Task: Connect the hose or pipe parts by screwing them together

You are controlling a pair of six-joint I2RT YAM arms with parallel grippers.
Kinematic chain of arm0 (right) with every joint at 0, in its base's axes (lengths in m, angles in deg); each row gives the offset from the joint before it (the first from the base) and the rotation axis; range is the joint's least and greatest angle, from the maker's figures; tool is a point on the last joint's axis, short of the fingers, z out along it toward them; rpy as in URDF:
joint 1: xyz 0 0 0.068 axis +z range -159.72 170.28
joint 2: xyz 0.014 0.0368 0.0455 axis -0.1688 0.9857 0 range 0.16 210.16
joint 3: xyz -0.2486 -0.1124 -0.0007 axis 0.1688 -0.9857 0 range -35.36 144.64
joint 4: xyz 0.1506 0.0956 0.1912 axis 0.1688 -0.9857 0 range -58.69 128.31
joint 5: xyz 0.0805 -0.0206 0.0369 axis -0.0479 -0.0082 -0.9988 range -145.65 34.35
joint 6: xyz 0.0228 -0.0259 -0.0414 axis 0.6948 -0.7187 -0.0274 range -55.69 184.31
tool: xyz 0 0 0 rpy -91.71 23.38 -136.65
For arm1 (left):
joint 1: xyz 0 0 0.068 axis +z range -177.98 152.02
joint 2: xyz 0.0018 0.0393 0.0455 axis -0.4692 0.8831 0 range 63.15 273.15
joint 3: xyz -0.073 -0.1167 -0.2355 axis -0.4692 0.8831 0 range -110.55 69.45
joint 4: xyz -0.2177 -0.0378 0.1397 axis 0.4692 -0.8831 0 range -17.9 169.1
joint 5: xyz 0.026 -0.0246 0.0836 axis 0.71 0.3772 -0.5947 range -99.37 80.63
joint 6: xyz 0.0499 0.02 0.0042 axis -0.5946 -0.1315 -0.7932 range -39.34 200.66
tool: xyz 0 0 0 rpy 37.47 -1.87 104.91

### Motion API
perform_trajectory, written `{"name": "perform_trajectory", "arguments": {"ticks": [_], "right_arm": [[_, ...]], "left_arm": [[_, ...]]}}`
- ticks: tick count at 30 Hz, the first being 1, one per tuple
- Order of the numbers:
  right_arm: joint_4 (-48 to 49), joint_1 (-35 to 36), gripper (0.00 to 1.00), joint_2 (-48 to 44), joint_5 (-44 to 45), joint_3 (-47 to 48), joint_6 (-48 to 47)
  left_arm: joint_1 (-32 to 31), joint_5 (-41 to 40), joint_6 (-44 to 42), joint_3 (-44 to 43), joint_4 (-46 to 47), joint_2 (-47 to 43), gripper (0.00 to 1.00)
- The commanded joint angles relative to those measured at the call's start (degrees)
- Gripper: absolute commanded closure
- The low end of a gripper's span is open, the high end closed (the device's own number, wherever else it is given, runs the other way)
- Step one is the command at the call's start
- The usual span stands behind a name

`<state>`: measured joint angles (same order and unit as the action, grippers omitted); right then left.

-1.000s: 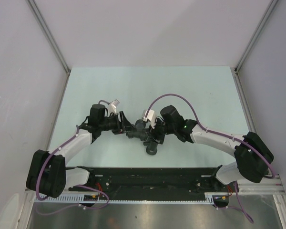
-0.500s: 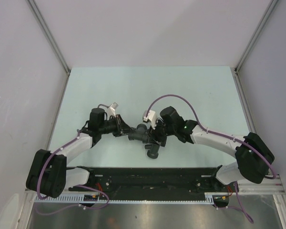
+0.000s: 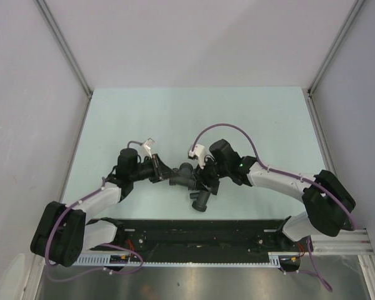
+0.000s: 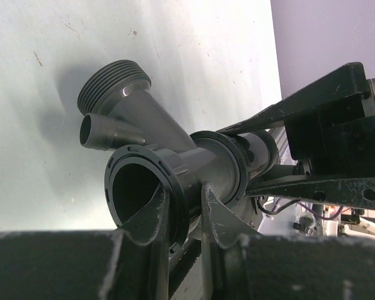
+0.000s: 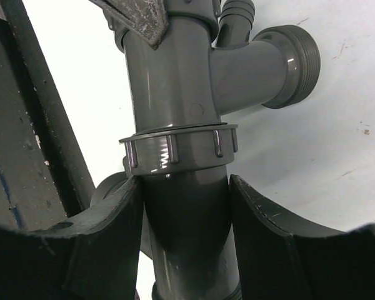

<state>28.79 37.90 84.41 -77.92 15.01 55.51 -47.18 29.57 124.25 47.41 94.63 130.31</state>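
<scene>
Left tool (image 4: 182, 199), right tool (image 5: 186, 187), both closed.

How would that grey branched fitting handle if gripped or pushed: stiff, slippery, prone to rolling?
Likely rigid: the branched fitting looks like thick moulded plastic. Its glossy surface could twist in the left gripper, which pinches only its thin rim. On the table, its side ports should stop it rolling far.
</scene>
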Motion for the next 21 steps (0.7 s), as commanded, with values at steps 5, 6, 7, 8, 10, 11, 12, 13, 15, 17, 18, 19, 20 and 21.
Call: {"name": "perform_trajectory", "arguments": {"ticks": [5, 6, 7, 8, 10, 11, 12, 13, 15, 17, 18, 19, 20, 21], "right_arm": [[3.6, 1.9, 0.8, 7.9, -4.2, 0.0, 2.7], [3.7, 1.8, 0.8, 8.6, -4.1, 0.0, 3.1], [4.0, 1.4, 0.79, 9.0, -4.1, 0.0, 3.3], [4.1, 1.2, 0.79, 10.2, -4.1, 0.0, 3.7], [4.0, 0.6, 0.79, 11.5, -4.3, 0.0, 4.6], [4.0, 0.3, 0.79, 12.3, -4.1, 0.0, 4.8], [4.1, 0.2, 0.79, 12.8, -4.1, 0.0, 4.8], [4.2, 0.1, 0.79, 13.0, -4.0, 0.0, 4.9], [4.2, -0.1, 0.79, 13.5, -3.5, 0.0, 4.9], [4.3, -0.6, 0.8, 13.7, -2.8, 0.0, 5.2], [4.3, -0.9, 0.79, 14.0, -2.4, 0.0, 5.3], [4.4, -1.2, 0.79, 14.3, -2.3, 0.1, 5.3], [4.3, -1.5, 0.79, 14.6, -2.3, 0.0, 5.3], [4.3, -1.8, 0.8, 15.4, -2.2, 0.0, 5.5]], "left_arm": [[-5.8, -7.6, -2.4, 5.1, -5.4, 2.0, 0.91], [-5.9, -8.2, -2.3, 5.4, -5.3, 2.4, 0.9], [-6.1, -8.7, -2.2, 5.7, -5.3, 2.8, 0.9], [-6.5, -9.7, -2.2, 6.2, -5.2, 3.0, 0.9], [-6.8, -10.5, -2.0, 6.6, -5.1, 4.2, 0.9], [-7.2, -11.4, -1.9, 6.8, -5.0, 4.6, 0.9], [-7.3, -12.0, -1.9, 6.9, -4.8, 5.1, 0.9], [-7.6, -12.4, -1.9, 7.0, -4.7, 5.7, 0.9], [-8.0, -13.4, -1.9, 7.1, -4.1, 6.5, 0.9], [-8.4, -14.1, -1.8, 7.1, -3.7, 7.5, 0.91], [-8.4, -14.8, -1.9, 7.2, -3.6, 7.7, 0.91], [-8.5, -15.0, -1.8, 7.4, -3.6, 8.2, 0.91], [-8.5, -15.4, -1.9, 7.5, -3.3, 8.4, 0.91], [-8.5, -16.1, -1.8, 7.7, -3.3, 8.6, 0.91]]}}
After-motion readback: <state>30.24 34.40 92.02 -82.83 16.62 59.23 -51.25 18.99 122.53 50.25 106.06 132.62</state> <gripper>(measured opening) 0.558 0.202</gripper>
